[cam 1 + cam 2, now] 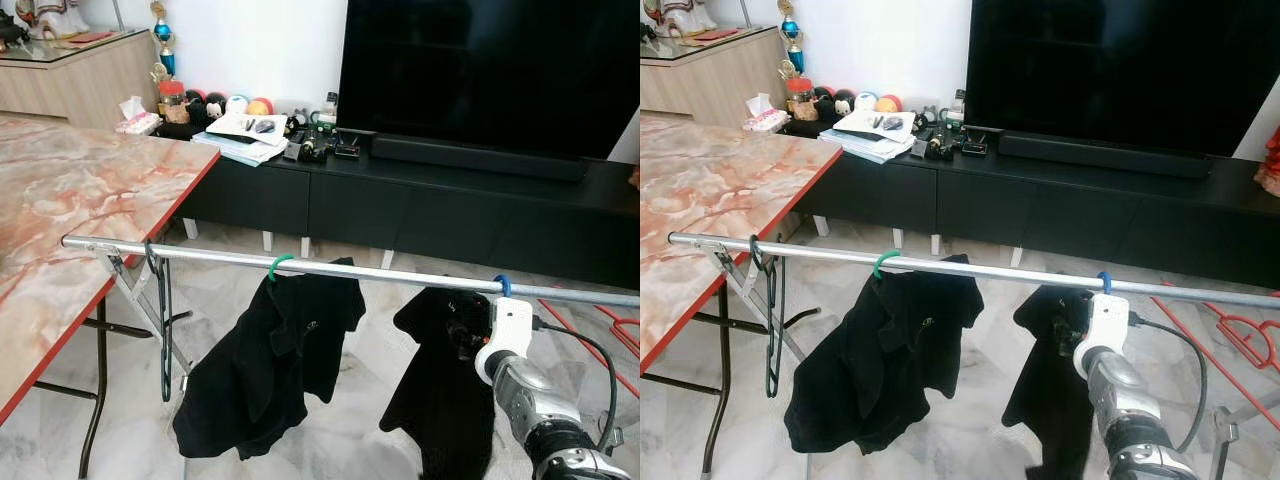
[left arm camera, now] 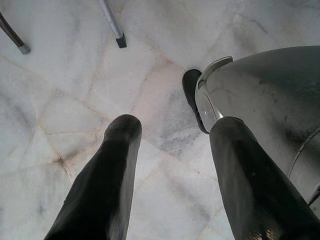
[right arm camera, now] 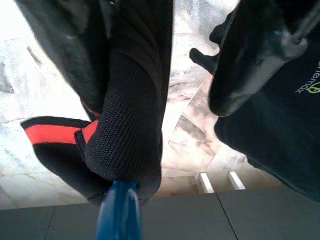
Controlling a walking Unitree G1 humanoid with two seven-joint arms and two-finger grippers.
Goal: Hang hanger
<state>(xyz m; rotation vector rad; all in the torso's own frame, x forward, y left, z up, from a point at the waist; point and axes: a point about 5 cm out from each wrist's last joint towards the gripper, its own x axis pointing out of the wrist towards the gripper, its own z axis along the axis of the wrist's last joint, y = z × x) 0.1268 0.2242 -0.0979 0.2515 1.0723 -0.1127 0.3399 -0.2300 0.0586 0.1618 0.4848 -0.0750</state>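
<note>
A silver rail (image 1: 380, 271) runs across in front of me. A green hanger (image 1: 281, 263) hangs on it with a black shirt (image 1: 265, 365). Further right, a blue hanger hook (image 1: 502, 285) sits over the rail, carrying a black garment (image 1: 440, 400). An empty dark hanger (image 1: 161, 310) dangles near the rail's left end. My right gripper (image 1: 462, 330) is up at that garment's collar just under the rail. In the right wrist view its fingers (image 3: 250, 65) stand apart around the knit collar (image 3: 130, 125) and blue hook (image 3: 119, 212); floor shows beside the collar. My left gripper (image 2: 170, 150) hangs open over the floor.
A marble-patterned table with a red edge (image 1: 80, 190) stands at the left, its folding legs under the rail's end. A black TV cabinet (image 1: 450, 210) with a TV (image 1: 480, 70) lines the back. A red hanger (image 1: 1240, 340) lies at the right.
</note>
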